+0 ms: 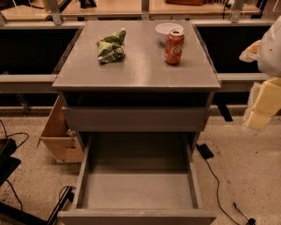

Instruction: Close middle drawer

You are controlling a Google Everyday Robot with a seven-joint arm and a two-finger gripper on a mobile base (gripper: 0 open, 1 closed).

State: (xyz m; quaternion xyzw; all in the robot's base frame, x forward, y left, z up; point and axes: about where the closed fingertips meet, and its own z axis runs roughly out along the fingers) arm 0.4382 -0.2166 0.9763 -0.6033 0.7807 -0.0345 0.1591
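– Pincer (262, 105)?
– Up at the right edge, beside the worktop (140, 66); wide open.
– Middle drawer (138, 193)?
– Pulled far out, well apart from the pincer.

Lab/wkshop: floor cables (216, 179), workbenches (109, 8), cardboard box (59, 132); jaws far right.

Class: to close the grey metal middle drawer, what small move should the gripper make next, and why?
Probably move the gripper from the right edge down-left toward the flat front of the grey metal middle drawer: it stands pulled out, and the gripper is well apart from it.
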